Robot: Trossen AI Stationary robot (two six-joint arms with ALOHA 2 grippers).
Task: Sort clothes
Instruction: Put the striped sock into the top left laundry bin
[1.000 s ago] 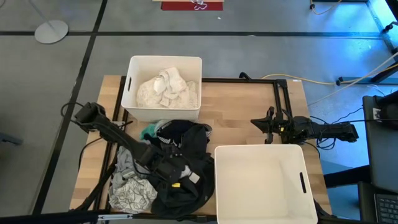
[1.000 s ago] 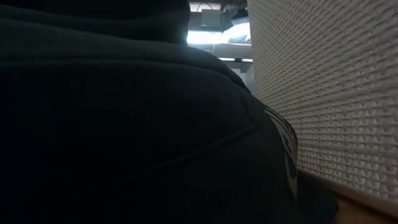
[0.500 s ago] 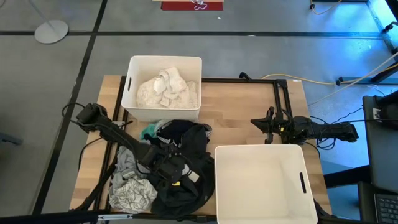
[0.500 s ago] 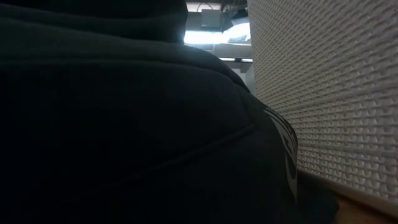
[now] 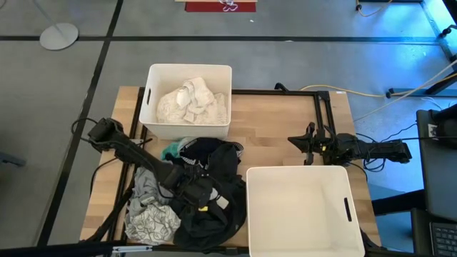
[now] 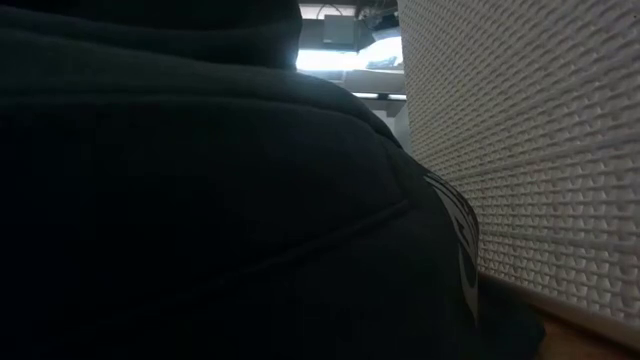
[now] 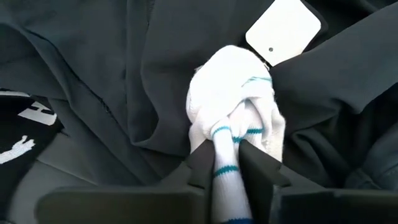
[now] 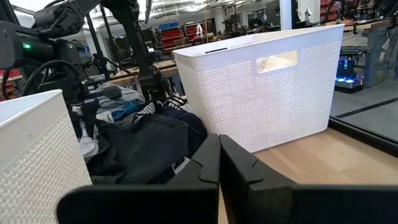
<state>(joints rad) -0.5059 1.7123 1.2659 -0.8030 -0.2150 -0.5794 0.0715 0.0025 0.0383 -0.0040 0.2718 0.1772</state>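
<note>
Left pincer (image 7: 227, 155) clamped on white teal-striped sock (image 7: 233, 102), sock sits between its fingers atop black garment (image 7: 124, 74); right pincer (image 8: 219, 155) closed, idle.

White print on a black garment (image 7: 25, 127) in the left wrist view includes what looks like a single "H"; the remainder is cut off. A blank white tag (image 7: 283, 31) lies nearby. The red floor sign (image 5: 221, 6) is illegible from above.
</note>
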